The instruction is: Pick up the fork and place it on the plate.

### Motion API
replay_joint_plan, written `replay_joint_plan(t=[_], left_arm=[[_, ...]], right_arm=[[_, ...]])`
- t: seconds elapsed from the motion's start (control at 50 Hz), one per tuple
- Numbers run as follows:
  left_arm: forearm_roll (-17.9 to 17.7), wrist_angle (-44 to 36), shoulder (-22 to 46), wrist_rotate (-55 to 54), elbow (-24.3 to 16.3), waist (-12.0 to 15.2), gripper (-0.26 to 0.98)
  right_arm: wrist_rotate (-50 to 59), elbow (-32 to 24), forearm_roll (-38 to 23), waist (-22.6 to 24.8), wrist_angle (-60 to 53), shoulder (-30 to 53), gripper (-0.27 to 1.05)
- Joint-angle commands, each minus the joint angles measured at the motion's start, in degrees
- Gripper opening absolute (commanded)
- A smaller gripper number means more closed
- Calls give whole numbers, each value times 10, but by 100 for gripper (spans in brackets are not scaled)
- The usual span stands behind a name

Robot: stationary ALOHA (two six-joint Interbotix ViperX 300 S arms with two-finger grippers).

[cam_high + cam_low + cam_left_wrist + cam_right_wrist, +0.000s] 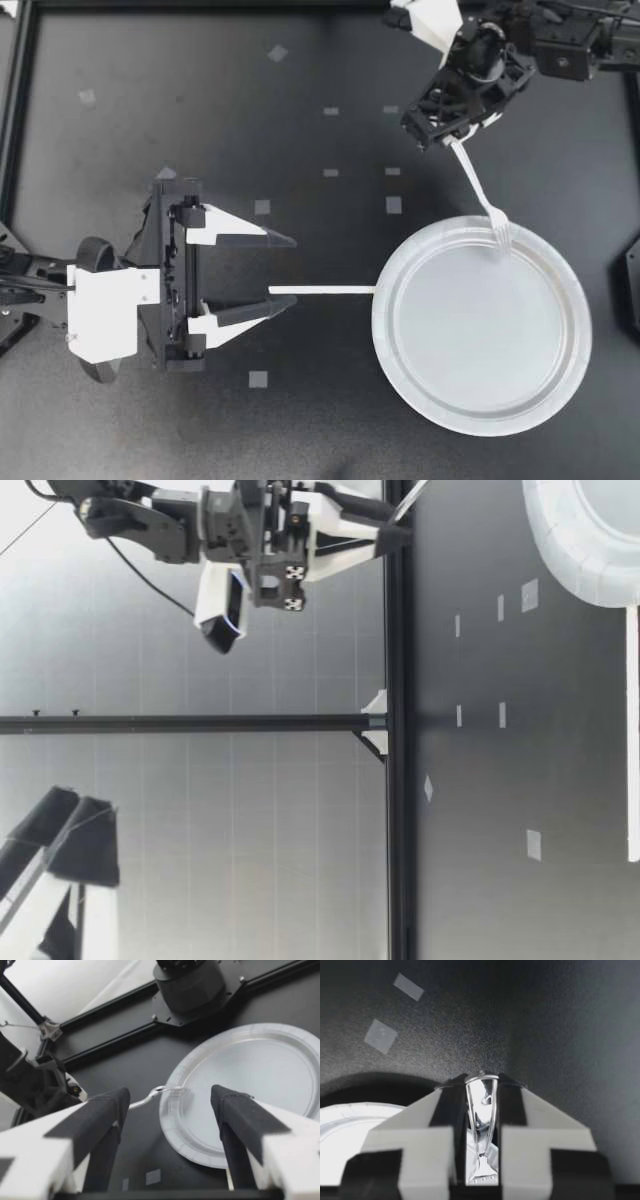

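My right tool (449, 138) is clenched on the handle of the fork (482, 193). The fork's prongs rest on the rim of the white paper plate (385, 320), on the side near that arm. The plate sits on the dark desk (200, 120). My left tool (293, 270) is released, its two fingers wide apart, well away from the fork. A thin white strip (320, 290) lies flat from one of its fingers to the plate's edge.

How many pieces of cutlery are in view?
2. The fork is gripped in my right tool, tines over the rim of the plate. A white flat piece, possibly a knife, lies on the table between my open left tool and the plate. None seems hidden.
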Motion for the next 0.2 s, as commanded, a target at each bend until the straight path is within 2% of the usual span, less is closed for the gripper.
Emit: replay_joint_plan(t=[0.0, 0.18], left_arm=[[3, 3, -12, 0, -5, -2, 58], [3, 3, -11, 0, -4, -7, 58]], right_arm=[[-2, -5, 5, -4, -3, 0, 9], [-3, -4, 7, -4, -12, 0, 22]])
